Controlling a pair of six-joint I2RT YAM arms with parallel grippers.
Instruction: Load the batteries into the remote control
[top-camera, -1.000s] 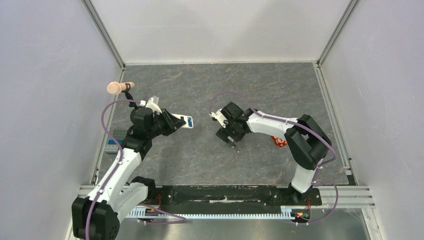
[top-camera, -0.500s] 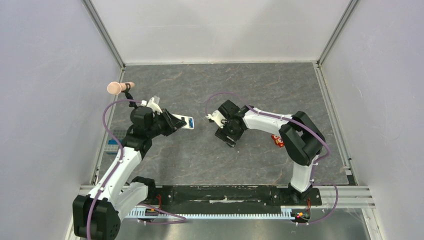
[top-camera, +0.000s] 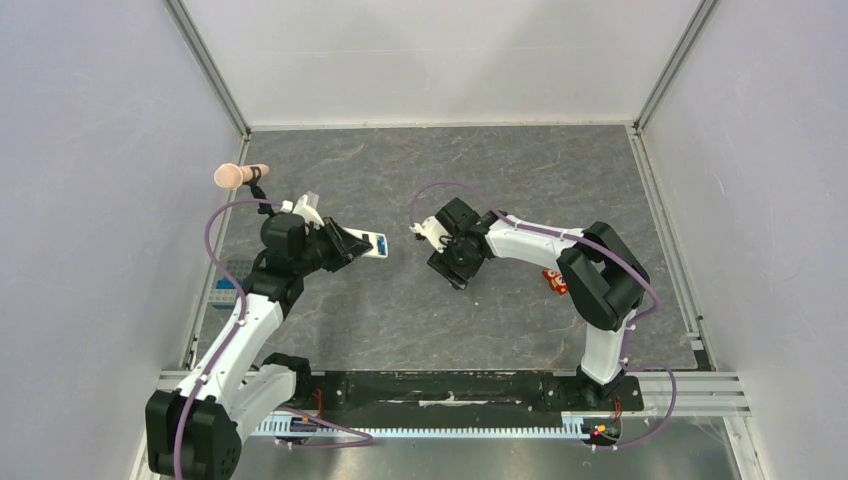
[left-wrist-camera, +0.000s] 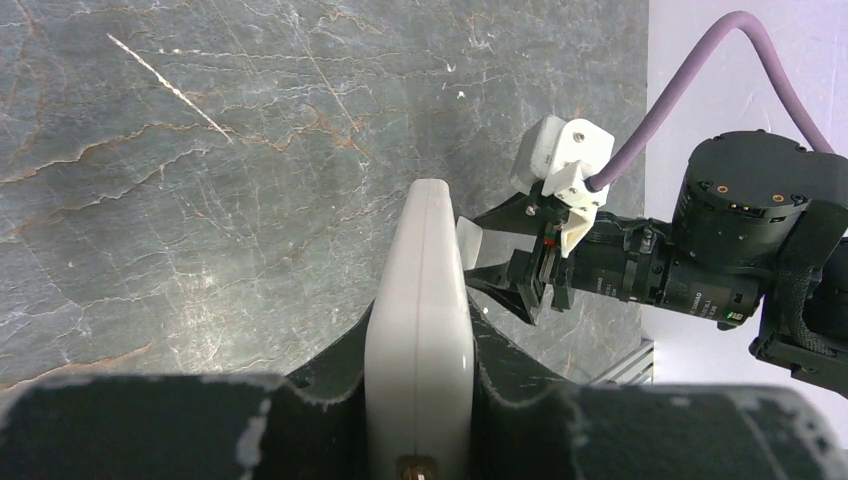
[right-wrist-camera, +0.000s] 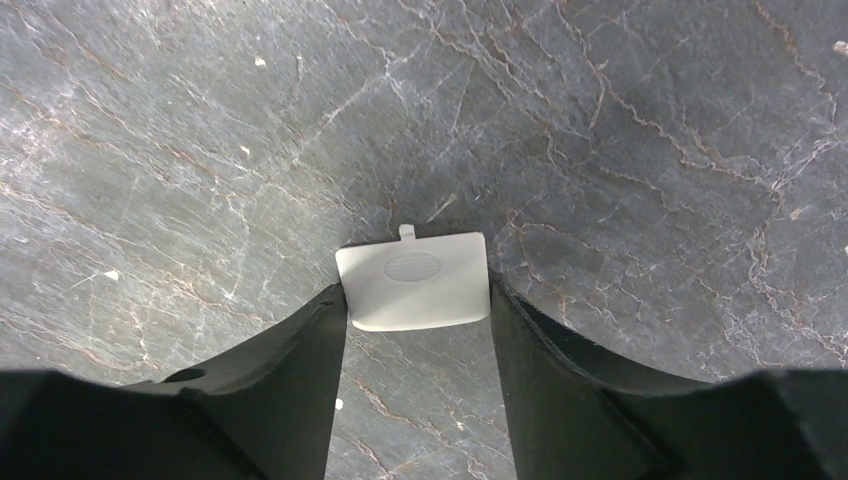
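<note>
My left gripper (left-wrist-camera: 420, 345) is shut on the white remote control (left-wrist-camera: 420, 260), held edge-on above the table. From above, the remote (top-camera: 376, 243) sticks out of the left gripper (top-camera: 345, 243) to the right, with a blue battery (top-camera: 381, 241) showing in its open back. No other battery shows. My right gripper (right-wrist-camera: 417, 290) has its fingers against both side edges of a small white cover piece (right-wrist-camera: 415, 280), low over the table. From above, the right gripper (top-camera: 447, 268) is a short way right of the remote's tip.
An orange and red object (top-camera: 553, 281) lies partly under the right arm. A pink-tipped stick (top-camera: 238, 175) stands out at the far left. A blue rack (top-camera: 228, 285) sits by the left rail. Grey walls enclose the marbled table (top-camera: 400, 330).
My right gripper has narrowed onto the cover piece and shifted slightly left toward the remote. The left arm and the remote have not moved.
</note>
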